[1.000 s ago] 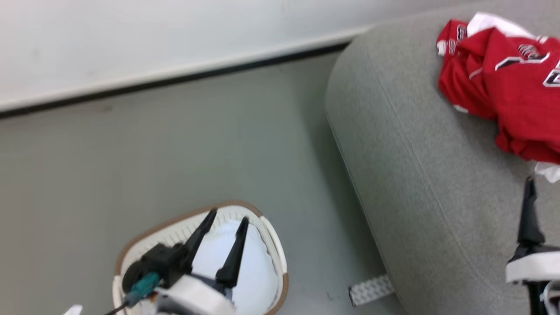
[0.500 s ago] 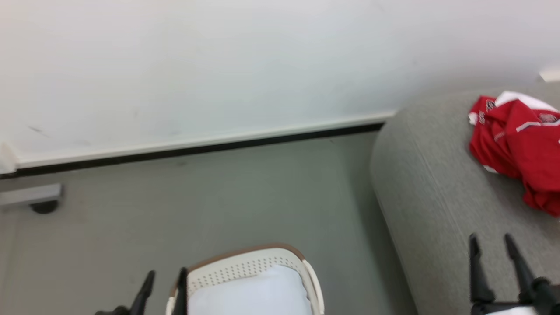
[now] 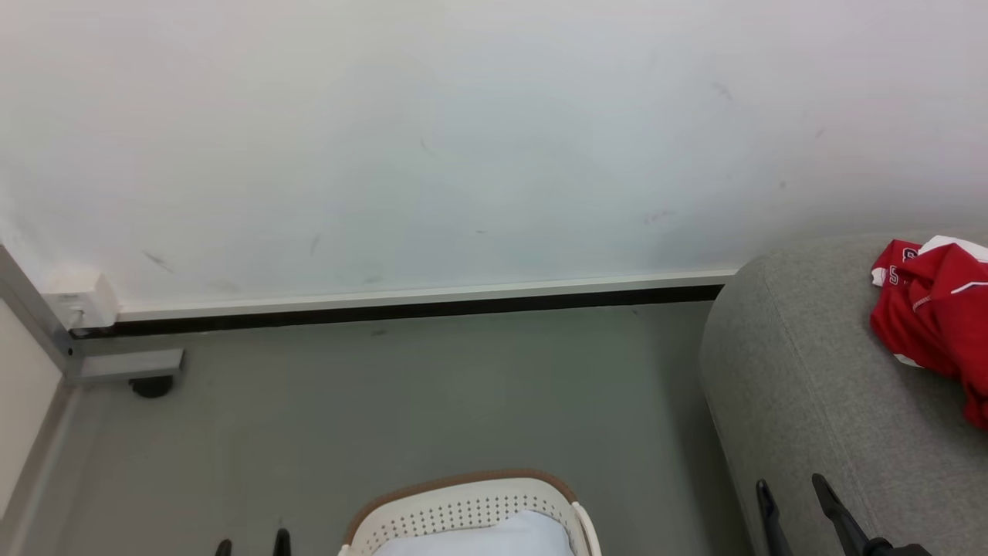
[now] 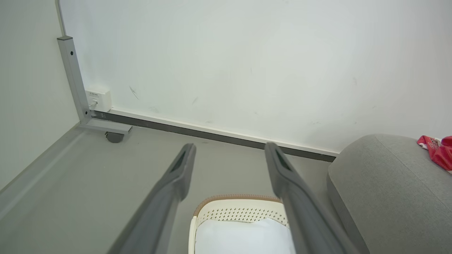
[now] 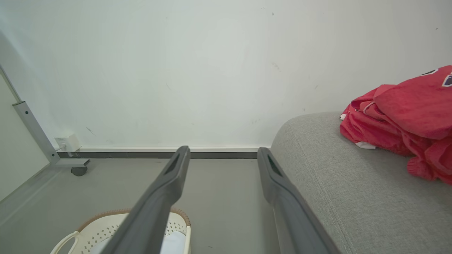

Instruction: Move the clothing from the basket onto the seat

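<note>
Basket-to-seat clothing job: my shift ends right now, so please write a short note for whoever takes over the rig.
Left claw: open, empty, by the cream-white perforated plastic basket with a brown rim.
Right claw: open, empty, by the large grey woven-fabric seat.
Done: bright red sports clothing with white trim lies heaped on the seat.
Left: no red shows in the part of the basket in view. A pale thing lies inside, and I cannot tell what it is. Check it before calling the job finished.

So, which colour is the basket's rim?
Brown. The basket shows best in the left wrist view.
</note>
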You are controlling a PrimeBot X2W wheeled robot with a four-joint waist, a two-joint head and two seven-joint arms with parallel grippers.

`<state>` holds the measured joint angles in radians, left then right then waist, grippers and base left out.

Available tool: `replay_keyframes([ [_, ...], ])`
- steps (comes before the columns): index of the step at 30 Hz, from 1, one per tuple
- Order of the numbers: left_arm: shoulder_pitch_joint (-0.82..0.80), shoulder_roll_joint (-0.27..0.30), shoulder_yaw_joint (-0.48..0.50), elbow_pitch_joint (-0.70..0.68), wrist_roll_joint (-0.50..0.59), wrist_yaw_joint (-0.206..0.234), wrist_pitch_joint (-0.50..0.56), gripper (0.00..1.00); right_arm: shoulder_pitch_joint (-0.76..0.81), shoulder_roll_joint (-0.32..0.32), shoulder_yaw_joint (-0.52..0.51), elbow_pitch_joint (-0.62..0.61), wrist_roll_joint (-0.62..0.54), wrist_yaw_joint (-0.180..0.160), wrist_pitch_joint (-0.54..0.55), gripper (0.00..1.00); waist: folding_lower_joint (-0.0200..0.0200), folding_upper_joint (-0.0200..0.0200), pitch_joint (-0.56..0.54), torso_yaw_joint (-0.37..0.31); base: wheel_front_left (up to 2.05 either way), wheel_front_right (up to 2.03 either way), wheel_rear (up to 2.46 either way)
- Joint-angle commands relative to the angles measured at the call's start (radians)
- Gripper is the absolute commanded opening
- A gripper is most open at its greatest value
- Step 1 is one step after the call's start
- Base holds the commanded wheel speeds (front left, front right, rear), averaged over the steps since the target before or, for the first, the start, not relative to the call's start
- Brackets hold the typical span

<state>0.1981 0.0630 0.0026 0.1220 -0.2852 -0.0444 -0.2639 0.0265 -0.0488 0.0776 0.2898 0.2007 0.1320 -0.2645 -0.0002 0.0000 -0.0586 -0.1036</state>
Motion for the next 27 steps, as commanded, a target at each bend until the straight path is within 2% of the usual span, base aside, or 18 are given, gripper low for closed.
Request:
replay_keyframes([
  [1, 0.014, -0.004, 0.006, 0.003, 0.013, -0.004, -0.001, 1.0, 0.013, -0.004, -0.001, 0.005, 0.011, -0.003, 0.0, 1.0, 0.0002, 0.0, -0.005, 0.005, 0.0, 0.0, 0.0],
  [11, 0.0, -0.011, 0.012, 0.019, 0.026, -0.026, -0.001, 1.0, -0.022, -0.003, 0.001, 0.037, 0.013, -0.002, 0.0, 1.0, 0.0002, 0.0, -0.012, 0.017, 0.0, 0.0, 0.0],
  [12, 0.005, -0.013, 0.01, 0.019, 0.022, -0.024, 0.0, 0.0, -0.008, 0.0, 0.002, 0.036, 0.01, 0.0, 0.0, 0.0, 0.0002, 0.0, -0.012, 0.017, 0.0, 0.0, 0.0],
  [17, 0.004, -0.02, 0.008, 0.062, 0.004, -0.026, 0.008, 0.0, 0.009, 0.003, 0.004, 0.067, 0.029, 0.0, 0.005, 0.0, 0.0002, 0.0, -0.012, 0.018, 0.0, 0.0, 0.0],
  [27, -0.041, -0.019, 0.023, 0.071, -0.178, -0.035, 0.06, 0.0, -0.012, 0.002, -0.023, 0.051, 0.219, 0.0, 0.056, 0.0, 0.0002, 0.0, -0.006, 0.025, 0.0, 0.0, 0.0],
])
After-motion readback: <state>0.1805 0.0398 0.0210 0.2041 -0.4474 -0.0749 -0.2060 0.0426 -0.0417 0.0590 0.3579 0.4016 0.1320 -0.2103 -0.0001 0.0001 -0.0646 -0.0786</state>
